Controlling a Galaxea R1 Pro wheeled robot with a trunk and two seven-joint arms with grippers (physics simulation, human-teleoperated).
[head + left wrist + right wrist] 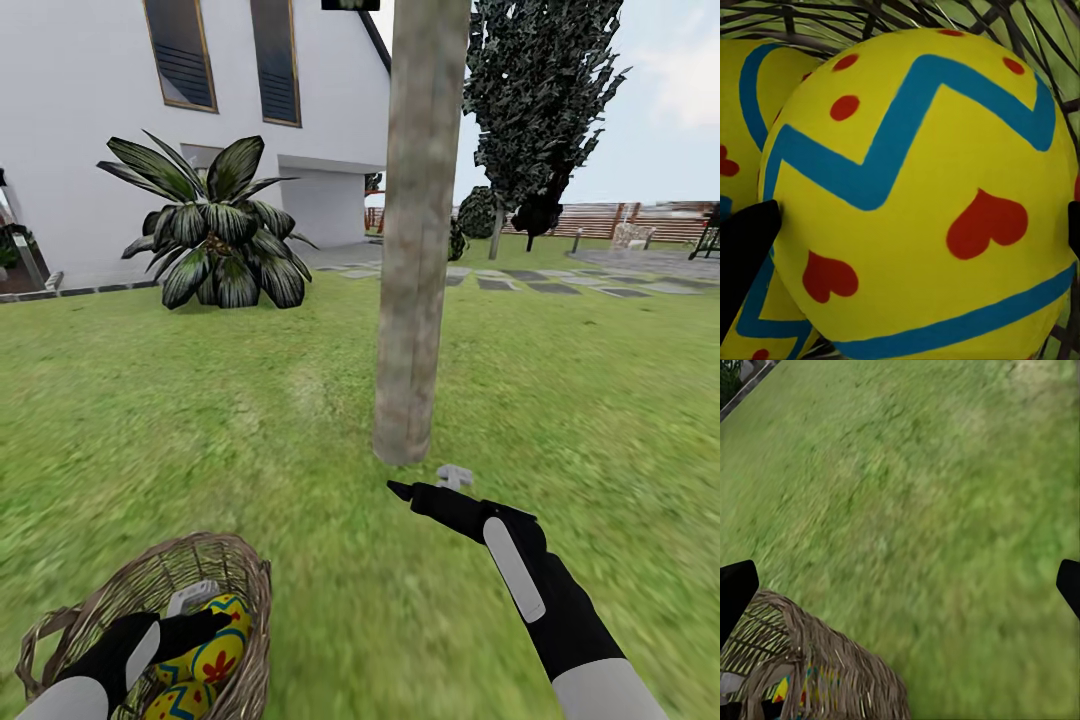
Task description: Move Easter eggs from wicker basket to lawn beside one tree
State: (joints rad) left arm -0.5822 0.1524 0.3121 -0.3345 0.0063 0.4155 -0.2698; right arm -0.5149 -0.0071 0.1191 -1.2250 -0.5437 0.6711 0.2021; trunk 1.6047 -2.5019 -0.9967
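We see left gripper inside tan woven wicker basket at 7 o'clock, fingers astride yellow zigzag-banded Easter egg; grip uncertain. Right gripper spread wide, empty, over green lawn near grey-brown tree trunk.

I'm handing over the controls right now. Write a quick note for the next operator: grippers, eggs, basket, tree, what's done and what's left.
Left gripper: inside the wicker basket, fingers on either side of an Easter egg, touching it; firm grip unconfirmed.
Right gripper: open, empty, over the lawn near the tree trunk's base.
Eggs: at least two show in the basket; third unconfirmed. None seen on the grass by the tree.
Left: lift each egg out and set all three by this trunk.
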